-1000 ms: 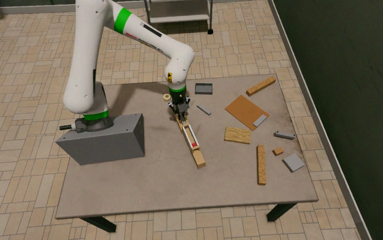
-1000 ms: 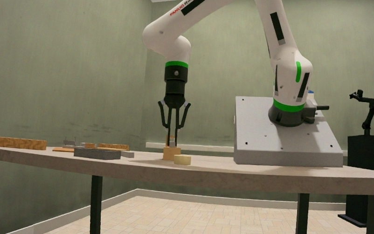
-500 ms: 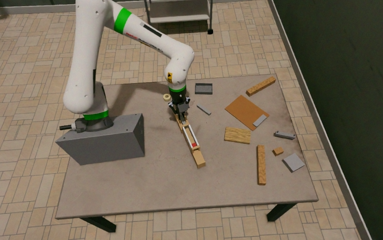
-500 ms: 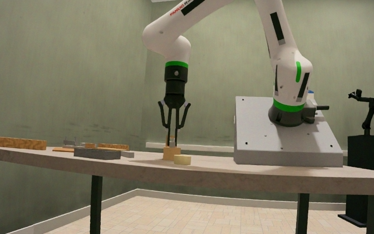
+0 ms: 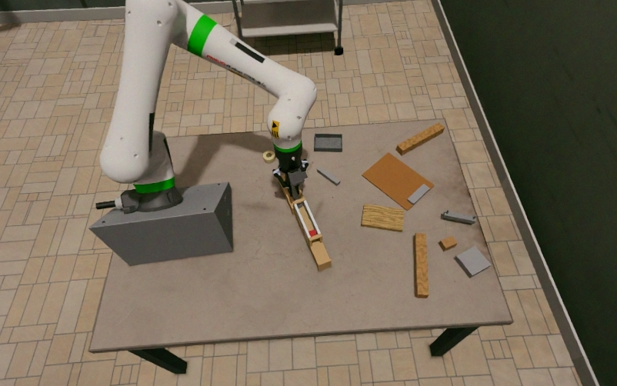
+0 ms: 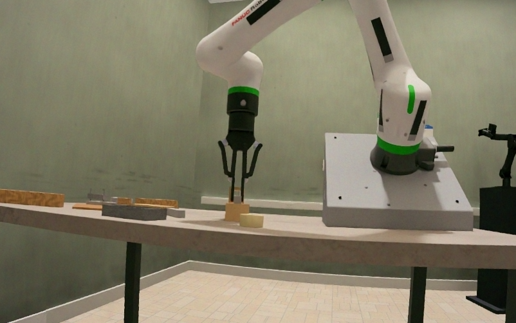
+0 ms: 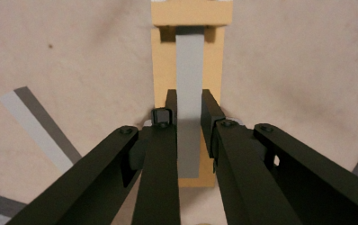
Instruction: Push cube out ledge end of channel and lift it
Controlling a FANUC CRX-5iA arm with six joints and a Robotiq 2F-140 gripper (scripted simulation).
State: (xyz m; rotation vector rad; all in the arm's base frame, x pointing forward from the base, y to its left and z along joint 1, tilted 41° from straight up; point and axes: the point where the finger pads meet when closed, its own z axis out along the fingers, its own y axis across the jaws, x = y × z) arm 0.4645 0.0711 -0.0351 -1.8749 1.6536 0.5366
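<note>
Presently the gripper is clamped on a grey bar entering the channel. Red cube lies near the far end.

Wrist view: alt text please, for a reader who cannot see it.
The gripper grips a flat grey stick, which runs into the tan wooden channel on the table. A loose grey strip lies at left.

The top view looks steeply down from high beyond the table, taking in arm and floor. The exterior view sits at tabletop height, facing the far wall. The wrist view looks down close between the fingers. All 3 share the channel.
</note>
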